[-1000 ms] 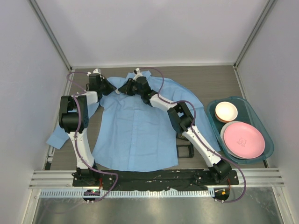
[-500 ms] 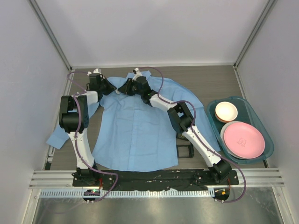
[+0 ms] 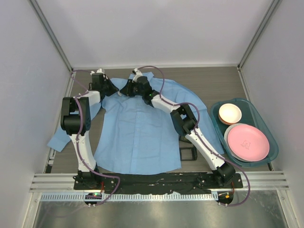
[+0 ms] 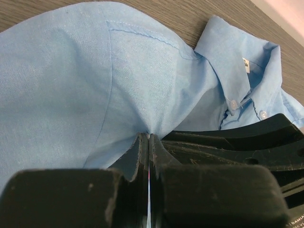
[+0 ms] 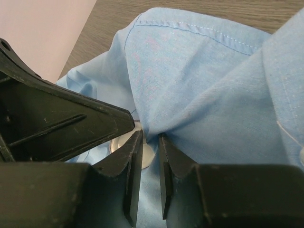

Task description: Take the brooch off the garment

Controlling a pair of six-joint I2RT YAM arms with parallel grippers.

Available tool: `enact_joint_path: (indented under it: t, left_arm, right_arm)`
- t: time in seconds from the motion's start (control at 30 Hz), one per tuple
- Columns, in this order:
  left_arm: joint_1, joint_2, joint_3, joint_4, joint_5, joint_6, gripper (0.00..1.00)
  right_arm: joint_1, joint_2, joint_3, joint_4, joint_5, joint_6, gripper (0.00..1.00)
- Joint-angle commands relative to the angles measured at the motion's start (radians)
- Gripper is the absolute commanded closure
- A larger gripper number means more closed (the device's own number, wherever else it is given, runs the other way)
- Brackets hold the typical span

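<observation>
Garment (image 3: 137,128), a light blue shirt, lies flat and front-up on the wooden surface (image 3: 213,80) in the top view. Its collar (image 3: 142,78) is at the far side and one sleeve trails toward the near left. The left arm (image 3: 76,118) reaches to the shoulder just left of the collar. The right arm (image 3: 190,126) stretches diagonally across the shirt to the same shoulder, so the left jaws and right jaws sit close together. A teal tray (image 3: 256,110) at the right, apart from the shirt, holds a pink plate (image 3: 247,142) and a cream bowl (image 3: 230,113). A small black frame (image 3: 188,153) lies beside the right arm near the hem.

From the left wrist, the left jaws are clenched tight on a raised pinch of the garment's cloth at the shoulder. The collar, with small white buttons, lies beyond to the right. The black body of the other arm crowds the lower right.

From the right wrist, the right jaws grasp a gathered fold of the cloth, with only a narrow gap between them. Just under their tips shows a pale round disc, apparently the brooch (image 5: 147,156), lying against the shirt and mostly hidden. The other arm's black housing fills the left side.
</observation>
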Motion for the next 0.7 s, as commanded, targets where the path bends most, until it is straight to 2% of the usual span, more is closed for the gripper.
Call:
enact_joint_path:
  t: [0.0, 0.5, 0.67]
  left_arm:
    - [-0.036, -0.003, 0.055, -0.018, 0.030, 0.031, 1.00]
    - [-0.040, 0.020, 0.075, -0.042, -0.013, 0.014, 1.00]
    - [-0.051, 0.016, 0.084, -0.064, -0.011, 0.019, 1.00]
  right_arm:
    - [0.076, -0.024, 0.014, -0.171, -0.052, -0.105, 0.75]
    - [0.085, -0.055, -0.023, -0.206, -0.078, -0.189, 0.79]
    - [0.102, -0.032, 0.027, -0.284, -0.049, -0.200, 0.80]
